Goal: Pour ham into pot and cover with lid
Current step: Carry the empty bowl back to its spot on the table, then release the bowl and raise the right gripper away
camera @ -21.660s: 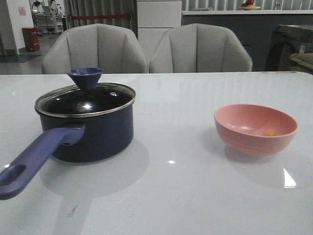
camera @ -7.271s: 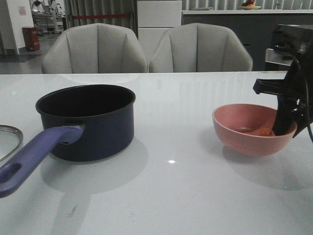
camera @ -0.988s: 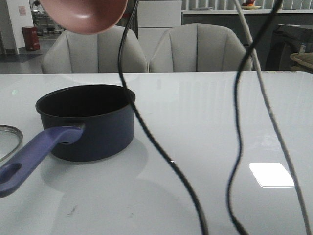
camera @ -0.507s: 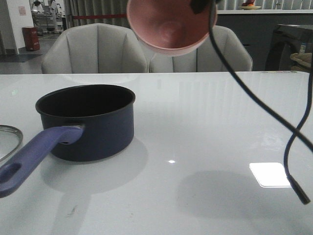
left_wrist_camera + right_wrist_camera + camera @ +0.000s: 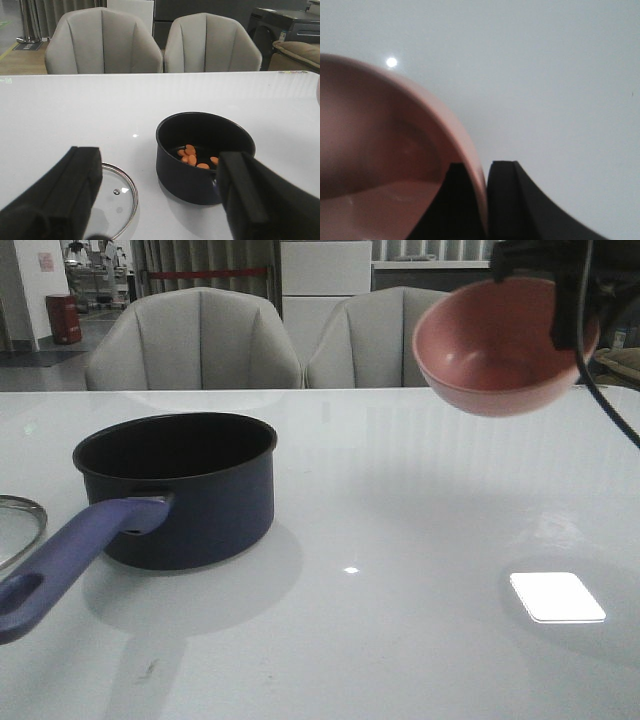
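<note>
Five or so slices of ham (image 5: 192, 157) counted on the floor of the saucepan (image 5: 200, 150), mid-right of the left wrist frame. Pouring judged done; covering not yet done.

Found the right gripper (image 5: 479, 169) clamped on the rim of the pink bowl (image 5: 500, 350), one finger inside and one outside. Bowl held aloft and tipped, upper right of the front frame; no ham seen in it. Found the left gripper (image 5: 160, 167) spread wide and grasping nothing. Located the glass lid (image 5: 112, 197) flat on the table, lower left of the wrist frame and just beside the pot's purple-blue handle (image 5: 70, 560).

Risks, as judgement:
- Bowl held by a thin rim pinch only, so likely to swivel or slip if set down fast.
- Black cable (image 5: 610, 420) hanging against the bowl, so could snag on the way down.
- Lid knob not visible, so possibly lying knob-down with only a thin edge to grasp.
- Handle close to the lid, so a careless reach could nudge it and turn the pot.

Surface: white glossy table (image 5: 400, 640), mirror-like, with a bright rectangular glare patch (image 5: 557, 597) at lower right. Probably slick under the pot.

Room: two grey upholstered chairs (image 5: 190, 340) across the top of the frame; curtains and a red object at upper left; dark counter at upper right.
</note>
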Robot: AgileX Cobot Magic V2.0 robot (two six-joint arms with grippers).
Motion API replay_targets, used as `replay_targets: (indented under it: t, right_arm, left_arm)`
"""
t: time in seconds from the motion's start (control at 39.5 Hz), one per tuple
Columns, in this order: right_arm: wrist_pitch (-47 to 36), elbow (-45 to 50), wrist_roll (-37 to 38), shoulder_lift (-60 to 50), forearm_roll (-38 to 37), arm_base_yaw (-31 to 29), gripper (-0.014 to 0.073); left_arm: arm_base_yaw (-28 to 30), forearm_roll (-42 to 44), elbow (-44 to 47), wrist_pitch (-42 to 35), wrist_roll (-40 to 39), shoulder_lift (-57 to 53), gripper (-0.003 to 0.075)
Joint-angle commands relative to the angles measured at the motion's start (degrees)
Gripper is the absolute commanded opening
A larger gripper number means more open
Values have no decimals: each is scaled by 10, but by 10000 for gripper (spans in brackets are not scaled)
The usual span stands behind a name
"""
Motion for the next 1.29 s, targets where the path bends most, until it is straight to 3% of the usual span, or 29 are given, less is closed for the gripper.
replay_targets:
  t: [0.0, 0.3, 0.71, 0.81, 1.01, 1.27]
  right_arm:
    - [-44, 17, -2, -26, 35, -38, 143]
    - [-37, 57, -160, 20, 208, -99, 143]
    - [-9, 57, -195, 89, 234, -106, 157]
    - [-8, 57, -216, 96, 251, -106, 218]
    - [4, 50, -231, 94, 255, -106, 467]
    - [6, 49, -289, 15, 254, -106, 480]
  left_arm:
    - [-4, -4, -16, -46, 0, 6, 520]
    - [-4, -4, -16, -46, 0, 6, 520]
    - [-4, -4, -16, -46, 0, 6, 520]
    - [-4, -4, -16, -46, 0, 6, 520]
    - [-4, -4, -16, -46, 0, 6, 520]
    - [-4, -4, -16, -46, 0, 6, 520]
